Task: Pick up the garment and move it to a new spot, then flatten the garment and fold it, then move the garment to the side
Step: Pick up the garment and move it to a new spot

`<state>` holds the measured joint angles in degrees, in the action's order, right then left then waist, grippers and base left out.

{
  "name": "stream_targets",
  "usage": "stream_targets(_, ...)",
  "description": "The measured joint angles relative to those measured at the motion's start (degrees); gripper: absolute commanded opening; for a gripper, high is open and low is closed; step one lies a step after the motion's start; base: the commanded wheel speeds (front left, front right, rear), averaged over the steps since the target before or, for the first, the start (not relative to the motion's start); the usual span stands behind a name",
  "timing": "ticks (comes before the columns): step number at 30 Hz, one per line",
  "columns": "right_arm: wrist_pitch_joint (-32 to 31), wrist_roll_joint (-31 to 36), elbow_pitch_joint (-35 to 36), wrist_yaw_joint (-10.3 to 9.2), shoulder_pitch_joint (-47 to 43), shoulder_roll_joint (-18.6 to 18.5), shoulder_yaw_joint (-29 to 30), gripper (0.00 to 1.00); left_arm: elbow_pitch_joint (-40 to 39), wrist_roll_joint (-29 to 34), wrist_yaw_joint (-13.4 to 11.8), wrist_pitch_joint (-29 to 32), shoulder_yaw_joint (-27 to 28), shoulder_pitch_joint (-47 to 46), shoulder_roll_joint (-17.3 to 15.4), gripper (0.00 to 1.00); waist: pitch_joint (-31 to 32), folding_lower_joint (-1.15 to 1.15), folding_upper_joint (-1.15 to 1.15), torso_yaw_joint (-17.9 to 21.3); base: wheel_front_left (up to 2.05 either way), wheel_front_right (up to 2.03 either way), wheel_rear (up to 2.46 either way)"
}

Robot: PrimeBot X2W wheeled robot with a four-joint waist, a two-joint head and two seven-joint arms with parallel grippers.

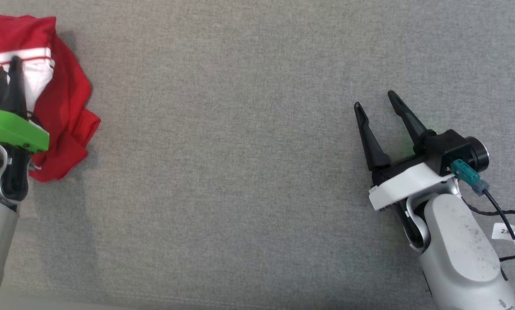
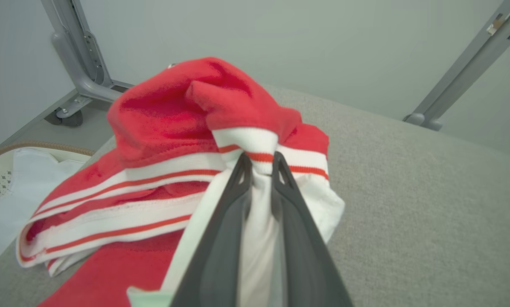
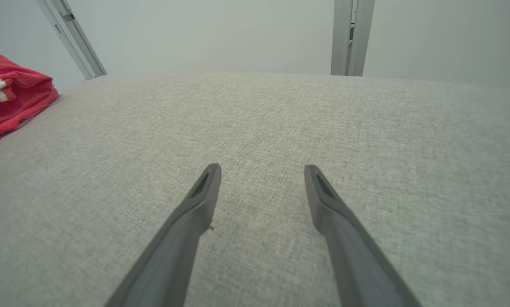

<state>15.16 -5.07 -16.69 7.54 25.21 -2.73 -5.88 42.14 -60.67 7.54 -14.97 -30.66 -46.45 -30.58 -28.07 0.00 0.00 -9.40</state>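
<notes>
The garment (image 1: 67, 107), a red top with white, red-striped bands, lies crumpled in a heap at the far left edge of the grey cloth-covered table (image 1: 240, 172). The left claw (image 1: 8, 69) is on top of it, clenched on the cloth. The left wrist view gives the detail: the left claw (image 2: 261, 164) has its two dark fingers nearly together, with a fold of the white band of the garment (image 2: 165, 111) pinched between them and red cloth bunched up above the tips. That view also takes in a grey metal frame leg (image 2: 80, 55) on a caster behind the heap, and a pale cloth (image 2: 7, 192) lying lower down beyond the table edge. Well apart on the right side, the right claw (image 1: 374, 100) is spread wide and holds nothing, with a black cable (image 1: 511, 224) trailing from its wrist. In the right wrist view, the right claw (image 3: 262, 168) points over bare grey surface, with the garment (image 3: 11, 98) a small red mound at the far left.
</notes>
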Motion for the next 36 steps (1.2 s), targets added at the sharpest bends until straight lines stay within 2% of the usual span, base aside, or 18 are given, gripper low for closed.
stream_targets(6,-0.02,-2.6,-0.24,0.0,-2.6,-0.03,0.08,1.0,-10.96,7.49,0.0,-0.07,5.48,0.93,0.58,0.0,4.35,0.0,0.0,0.84,0.0,0.0,0.0)
stream_targets(12,-0.02,-4.6,-0.12,0.0,-4.55,-0.09,-0.09,1.0,-21.29,11.13,0.01,-0.05,6.33,2.82,5.03,0.0,7.07,0.0,0.0,4.3,0.0,0.0,0.0)
stream_targets(19,-0.02,-6.27,0.54,0.0,-6.11,-0.11,-1.04,1.0,-26.13,12.47,0.0,-0.07,-0.87,3.52,10.94,0.0,8.6,0.0,0.0,10.74,0.0,0.0,0.0)
stream_targets(27,-0.02,-7.81,1.18,0.0,-7.29,-0.13,-2.33,1.0,-23.24,11.81,0.0,-0.07,-11.77,2.96,18.74,0.0,9.5,0.0,0.0,20.12,0.0,0.0,0.0)
stream_targets(33,-0.02,-8.11,1.29,0.0,-8.24,-0.11,-2.37,1.0,-21.83,11.44,0.0,-0.07,-14.88,3.04,22.6,0.0,9.75,0.0,0.0,24.68,0.0,0.0,0.0)
stream_targets(34,-0.02,-8.11,1.27,0.0,-8.24,-0.12,-2.3,1.0,-21.41,11.68,0.0,-0.07,-14.82,3.35,22.79,0.4,9.82,0.0,0.0,25.18,0.0,0.0,0.0)
stream_targets(35,-0.02,-8.12,1.24,0.0,-8.24,-0.11,-2.2,1.0,-20.98,12.16,0.0,-0.07,-14.5,3.7,22.85,0.9,9.89,0.0,0.0,25.46,0.0,0.0,0.0)
stream_targets(36,-0.02,-8.16,1.21,0.0,-8.25,-0.12,-2.05,1.0,-20.45,13.26,0.0,-0.07,-13.77,4.15,22.82,1.0,10.05,0.0,0.0,25.6,0.0,0.0,0.0)
